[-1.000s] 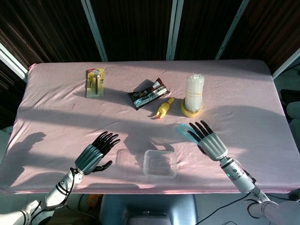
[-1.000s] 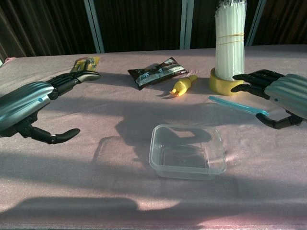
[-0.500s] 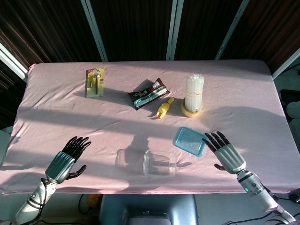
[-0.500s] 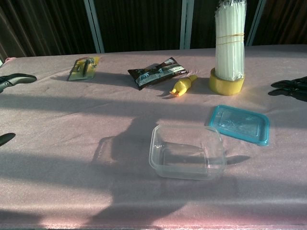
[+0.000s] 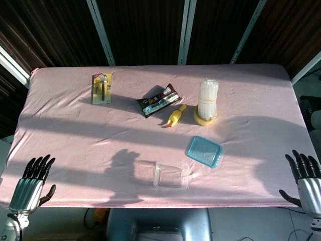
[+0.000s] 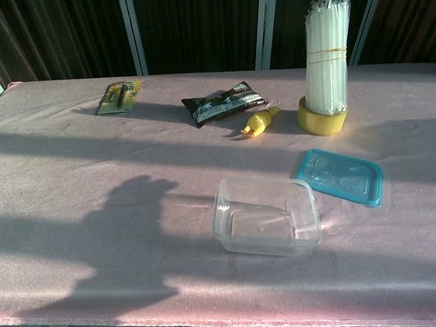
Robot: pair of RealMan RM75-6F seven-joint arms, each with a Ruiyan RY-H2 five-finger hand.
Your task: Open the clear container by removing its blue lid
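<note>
clear square plastic container [image 5: 171, 175] sits open near the front edge of the pink-clothed table [image 5: 75, 130] in the head view, flat blue plastic lid [image 5: 204, 151] lying just beside it to the right. left hand [image 5: 31, 185] and right hand [image 5: 306, 179] hang at the 2 front corners, fingers spread, grasping nothing.

from the chest view: container [image 6: 267, 216] thin-walled, likely light, flexible and slippery; best gripped at the rim. lid [image 6: 341, 176] flat, best pinched at an edge. neither hand visible.

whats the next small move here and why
Probably none beyond keeping both hands parked. The blue lid lies flat on the pink tablecloth, apart from the open clear container. The left hand and right hand sit open at the table's near corners, holding nothing, so the task looks done.
</note>
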